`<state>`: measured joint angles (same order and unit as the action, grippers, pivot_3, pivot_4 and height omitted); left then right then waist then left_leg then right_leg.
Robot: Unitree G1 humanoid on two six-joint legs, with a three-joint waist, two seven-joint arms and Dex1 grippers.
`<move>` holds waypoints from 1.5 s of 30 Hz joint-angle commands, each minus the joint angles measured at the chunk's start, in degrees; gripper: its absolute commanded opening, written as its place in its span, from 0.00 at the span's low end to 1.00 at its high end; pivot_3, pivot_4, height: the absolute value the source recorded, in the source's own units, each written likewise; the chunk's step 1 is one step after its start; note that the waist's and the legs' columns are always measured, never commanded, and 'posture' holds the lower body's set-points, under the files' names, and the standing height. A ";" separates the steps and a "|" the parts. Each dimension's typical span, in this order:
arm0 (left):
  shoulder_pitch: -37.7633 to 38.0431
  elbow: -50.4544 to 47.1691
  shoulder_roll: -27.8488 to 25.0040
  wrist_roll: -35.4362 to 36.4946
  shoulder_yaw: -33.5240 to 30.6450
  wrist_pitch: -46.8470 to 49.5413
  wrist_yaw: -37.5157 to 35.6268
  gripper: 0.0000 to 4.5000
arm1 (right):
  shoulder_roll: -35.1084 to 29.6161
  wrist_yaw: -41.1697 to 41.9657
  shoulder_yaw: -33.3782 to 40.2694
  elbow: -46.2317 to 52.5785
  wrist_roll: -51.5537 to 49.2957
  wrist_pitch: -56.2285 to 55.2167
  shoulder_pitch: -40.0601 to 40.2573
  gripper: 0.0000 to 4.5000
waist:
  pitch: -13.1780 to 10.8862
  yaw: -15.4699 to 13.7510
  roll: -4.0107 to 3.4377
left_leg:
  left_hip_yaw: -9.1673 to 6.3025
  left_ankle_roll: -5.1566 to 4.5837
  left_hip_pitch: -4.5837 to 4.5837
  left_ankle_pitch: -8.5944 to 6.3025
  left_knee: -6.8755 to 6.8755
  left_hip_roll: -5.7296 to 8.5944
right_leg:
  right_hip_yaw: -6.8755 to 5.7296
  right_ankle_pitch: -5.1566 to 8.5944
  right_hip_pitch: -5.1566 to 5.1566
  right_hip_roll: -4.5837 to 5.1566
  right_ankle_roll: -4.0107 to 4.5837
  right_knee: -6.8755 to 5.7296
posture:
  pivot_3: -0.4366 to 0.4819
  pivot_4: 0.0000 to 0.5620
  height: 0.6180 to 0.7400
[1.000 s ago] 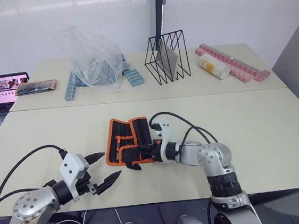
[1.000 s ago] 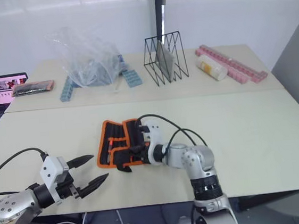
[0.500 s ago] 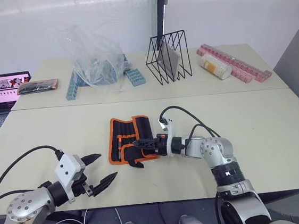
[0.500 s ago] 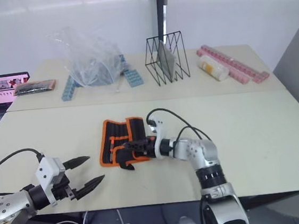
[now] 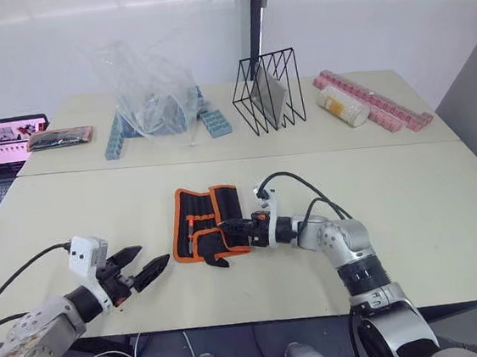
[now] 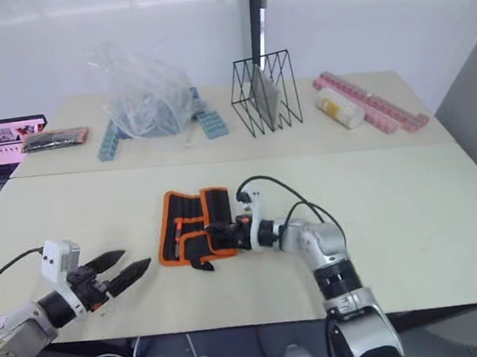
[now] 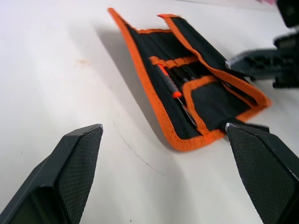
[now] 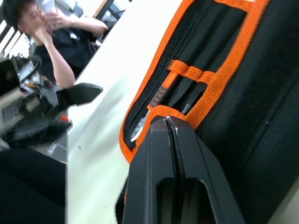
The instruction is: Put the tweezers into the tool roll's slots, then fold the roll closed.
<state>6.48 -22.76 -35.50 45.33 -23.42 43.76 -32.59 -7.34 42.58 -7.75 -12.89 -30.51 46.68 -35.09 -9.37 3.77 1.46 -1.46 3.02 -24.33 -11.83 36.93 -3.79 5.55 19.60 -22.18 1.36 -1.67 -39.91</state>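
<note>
Black fabric tool roll with orange trim [image 5: 207, 226] frame centre, half-folded. My right gripper [image 5: 224, 228] clenched empty at flap; left gripper [image 5: 142, 268] released. Advise: push flap fully over, pin far edge.

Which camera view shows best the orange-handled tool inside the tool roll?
The left wrist view: the orange-handled tool lies in full sight under an orange strip of the tool roll. The right wrist view also shows it, beside the shut right hand. In the eye views it is only a small orange mark.
</note>
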 commanded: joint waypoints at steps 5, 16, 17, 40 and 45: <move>-5.94 -0.15 1.46 4.14 0.48 8.39 8.26 1.00 | -3.48 5.14 -6.38 2.13 10.15 -17.07 0.98 0.00 | 0.00 -0.09 0.03 | -0.03 0.04 0.00 0.02 0.00 0.03 | -0.01 0.00 -0.03 0.01 0.00 -0.08 | 0.48 0.27 0.74; -13.06 4.30 5.43 3.29 6.71 14.93 13.75 1.00 | -5.26 7.91 -7.58 -0.31 16.85 -27.83 -0.64 0.00 | -0.01 -1.00 0.04 | -0.05 0.11 0.01 0.06 -0.01 0.09 | -0.03 -0.01 -0.01 0.07 0.02 -0.13 | 0.48 0.27 0.74; -13.40 4.51 5.74 3.15 7.33 15.53 13.98 1.00 | -5.29 7.94 -7.70 -0.51 17.35 -28.29 -0.58 0.00 | -0.01 -1.18 0.04 | -0.05 0.11 0.02 0.06 -0.01 0.09 | -0.02 -0.01 0.00 0.07 0.02 -0.13 | 0.48 0.27 0.74; -14.82 6.51 8.63 2.22 10.51 18.14 13.84 0.00 | -5.46 6.58 -8.59 -8.69 24.82 -35.19 -2.21 0.00 | 0.00 -1.78 0.03 | -0.12 0.19 0.10 0.11 0.01 0.29 | -0.06 -0.02 0.14 0.25 0.03 -0.16 | 0.48 0.27 0.74; -14.82 6.19 8.17 2.60 9.60 17.88 13.22 0.00 | -5.55 6.72 -8.61 -10.16 25.51 -36.49 -2.58 0.00 | 0.00 -1.79 0.03 | -0.12 0.20 0.10 0.12 0.01 0.30 | -0.06 -0.02 0.15 0.26 0.02 -0.16 | 0.48 0.27 0.74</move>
<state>-8.62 -16.11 -27.30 47.20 -14.69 60.36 -18.26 -12.62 49.73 -16.93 -22.06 -5.79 10.53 -37.34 -9.37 1.98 1.49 -1.58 3.23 -24.23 -11.72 36.94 -3.49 5.49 19.58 -22.04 1.62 -1.65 -40.08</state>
